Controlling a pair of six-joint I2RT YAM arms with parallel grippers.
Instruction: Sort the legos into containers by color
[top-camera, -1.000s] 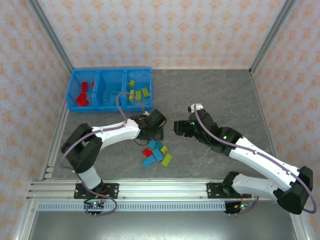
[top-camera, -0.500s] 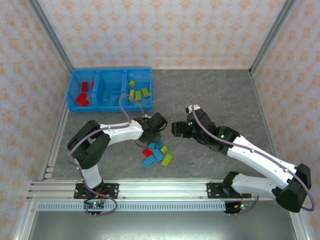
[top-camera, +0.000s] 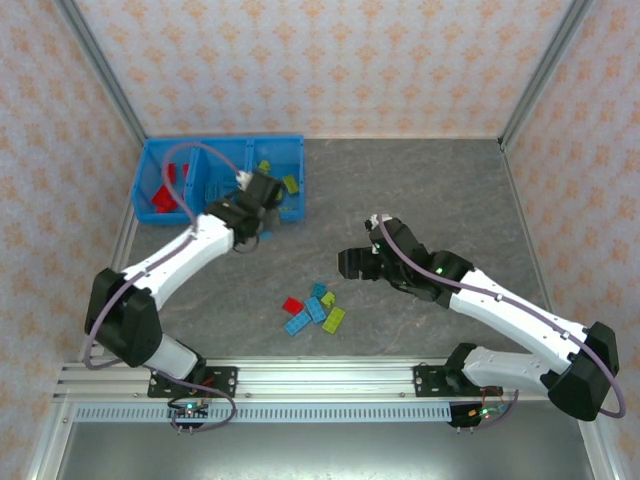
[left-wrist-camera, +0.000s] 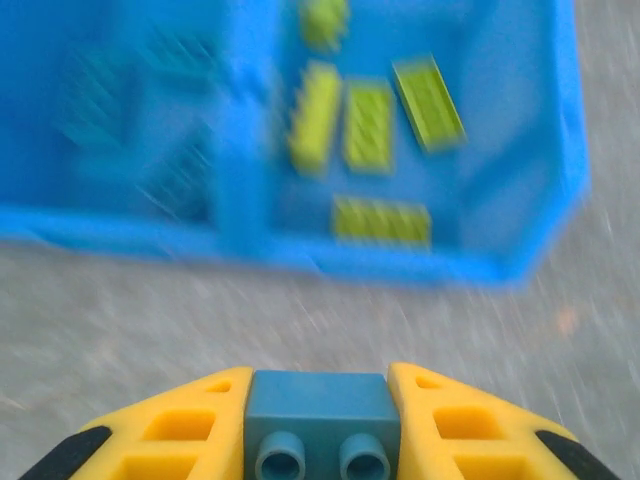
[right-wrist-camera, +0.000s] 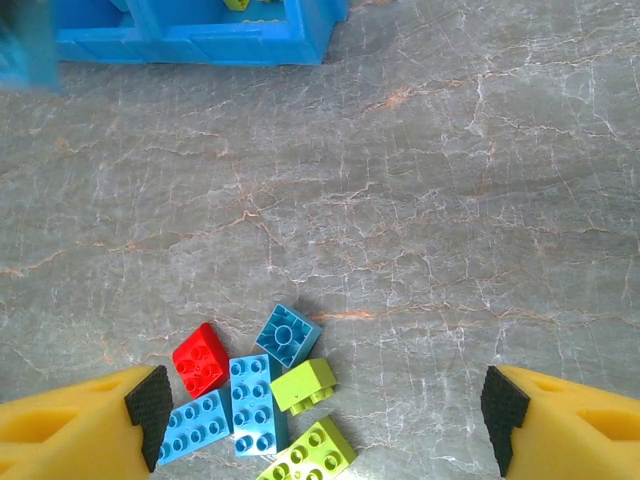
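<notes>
Bricks already sorted lie in the containers (top-camera: 285, 150), 1 long blue tray of 3 joined bins. The red bricks (top-camera: 164, 196) are in the tray's left bin, the light blue bricks (top-camera: 213, 190) in its middle bin and the lime bricks (top-camera: 290, 184) in its right bin.

From above, the left gripper (top-camera: 265, 195) sits at the tray's near wall, about where the middle and right bins meet. In the left wrist view, its 2 yellow fingers (left-wrist-camera: 200, 420) pinch a blue brick (left-wrist-camera: 320, 400) with 2 studs showing on the face toward the camera. That brick hangs just short of the tray's near wall (left-wrist-camera: 120, 225). Beyond the wall, 5 lime pieces (left-wrist-camera: 368, 125) lie in the right bin. The blue shapes in the neighbouring bin are too blurred to count.

The right gripper (top-camera: 347, 263) hovers over the grey marbled table (right-wrist-camera: 450, 200), well to the right of the tray and nearer the arm bases. Its fingers (right-wrist-camera: 110, 420) are spread wide and hold nothing.

The loose pile (top-camera: 315, 308) lies on the table below that gripper, well apart from the tray on its near-right side. In the right wrist view it has 6 pieces:
- 1 red brick (right-wrist-camera: 203, 358)
- 1 blue square brick (right-wrist-camera: 288, 335), just beside the red one
- 2 longer blue bricks (right-wrist-camera: 250, 403)
- 1 small lime brick (right-wrist-camera: 305, 385)
- 1 longer lime brick (right-wrist-camera: 310, 455)
</notes>
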